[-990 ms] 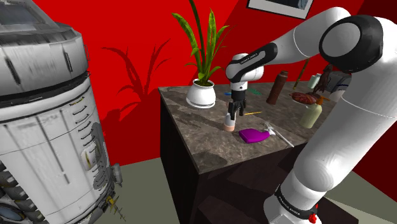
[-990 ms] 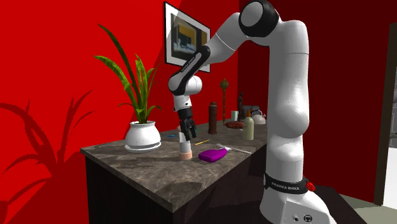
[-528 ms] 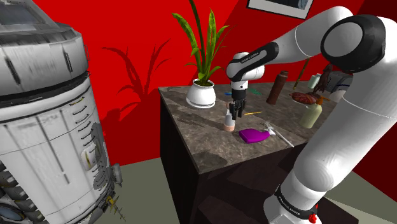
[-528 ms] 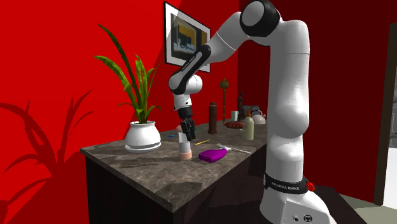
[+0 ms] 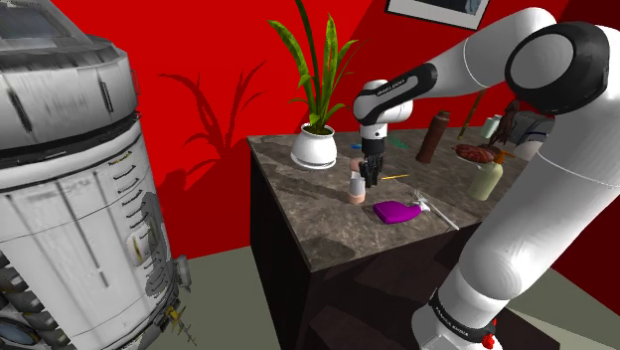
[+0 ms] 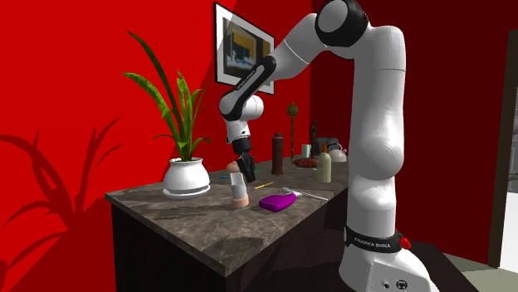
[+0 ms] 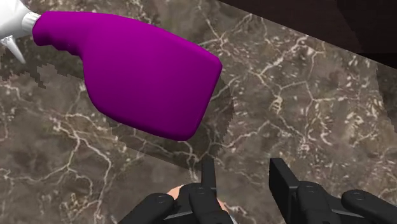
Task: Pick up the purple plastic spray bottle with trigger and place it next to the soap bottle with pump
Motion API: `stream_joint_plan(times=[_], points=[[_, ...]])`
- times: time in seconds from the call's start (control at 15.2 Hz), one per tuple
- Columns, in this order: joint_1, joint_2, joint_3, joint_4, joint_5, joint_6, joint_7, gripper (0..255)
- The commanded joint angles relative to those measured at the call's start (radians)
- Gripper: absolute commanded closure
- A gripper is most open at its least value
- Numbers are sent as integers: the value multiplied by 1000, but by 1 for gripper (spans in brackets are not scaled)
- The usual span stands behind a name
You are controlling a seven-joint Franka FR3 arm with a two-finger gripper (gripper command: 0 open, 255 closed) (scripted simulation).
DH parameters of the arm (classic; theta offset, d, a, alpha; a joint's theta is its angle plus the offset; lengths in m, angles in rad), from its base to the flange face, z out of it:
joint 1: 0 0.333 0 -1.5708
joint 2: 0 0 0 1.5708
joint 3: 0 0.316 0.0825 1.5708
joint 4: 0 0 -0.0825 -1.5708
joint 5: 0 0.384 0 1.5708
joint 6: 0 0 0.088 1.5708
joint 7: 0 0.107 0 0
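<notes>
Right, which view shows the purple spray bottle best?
The wrist view: the purple spray bottle looms close, white nozzle visible. Shoulder and second exterior views show it small, lying near the small peach-coloured container.

The spray bottle (image 7: 140,76) is purple, its trigger (image 7: 14,25) white, the countertop (image 7: 299,95) brown white-veined marble.

The white arm (image 5: 552,189) is reaching up and to the left from its stand (image 5: 465,324). Its black gripper (image 5: 372,179) is hanging point-down just beside the small peach-coloured container, which is standing upright on the dark marbled counter (image 5: 298,214). The purple spray bottle (image 5: 396,211) is lying on its side near that container with its white trigger head pointing toward the view's right, while a plant in a white pot (image 5: 316,149) is standing behind them and a brown bottle (image 5: 430,137) and a pale green bottle (image 5: 486,180) are standing farther right.
</notes>
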Motion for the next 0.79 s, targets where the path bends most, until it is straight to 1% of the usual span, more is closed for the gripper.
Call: stream_joint_plan(times=[0.0, 0.26, 0.33, 0.4, 0.59, 0.73], points=[[1, -7, 1, 7, -2, -27, 0, 255], [1, -34, 2, 35, -7, -81, 3, 255], [2, -32, 3, 25, -7, -67, 4, 255], [2, -32, 3, 25, -7, -67, 4, 0], [-17, -163, -24, -143, -77, 41, -191, 0], [-33, -239, -56, -239, -125, 112, -333, 0]])
